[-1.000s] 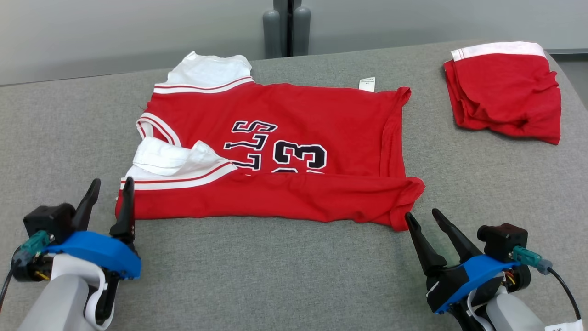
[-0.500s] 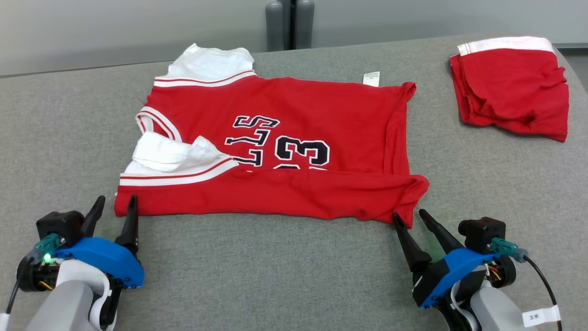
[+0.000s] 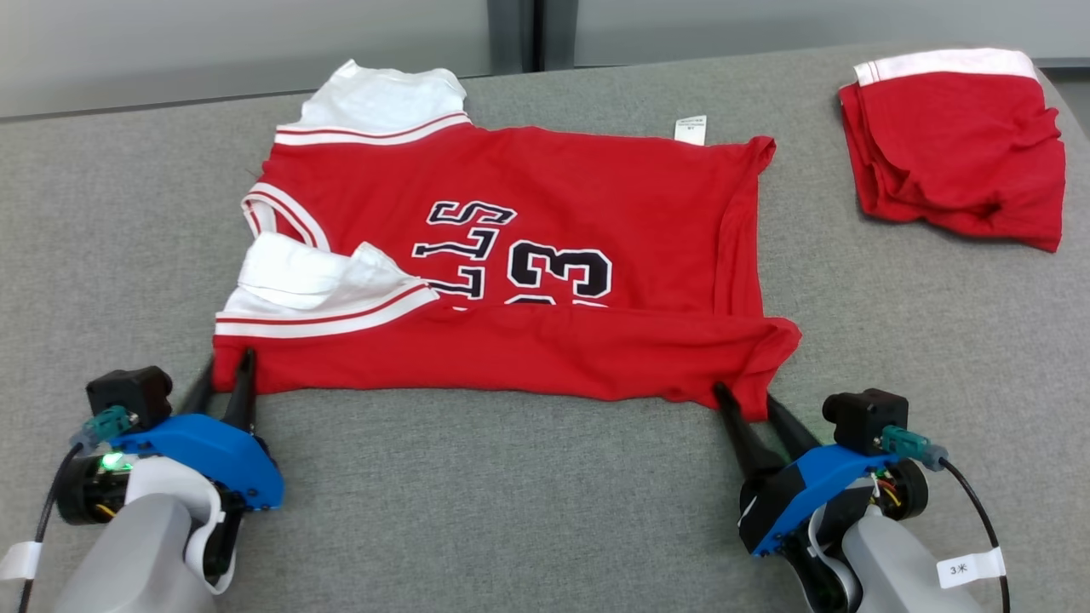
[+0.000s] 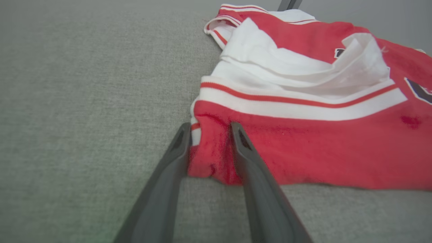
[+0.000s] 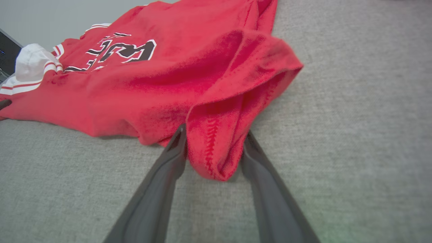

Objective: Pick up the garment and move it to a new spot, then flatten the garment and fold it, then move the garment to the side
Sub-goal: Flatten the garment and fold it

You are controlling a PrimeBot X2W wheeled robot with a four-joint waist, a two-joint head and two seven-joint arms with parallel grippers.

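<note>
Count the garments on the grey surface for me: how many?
2. The red jersey lies spread at the centre; a folded red garment with a white band sits at the far right. None seems hidden.

The red jersey [image 3: 596,196] lies spread on the grey bench [image 3: 511,511], white-trimmed shoulders at the left, hem at the right. Its near long edge is folded over onto the front, covering part of the black number 23, and the near right corner is rumpled and slightly raised.
</note>
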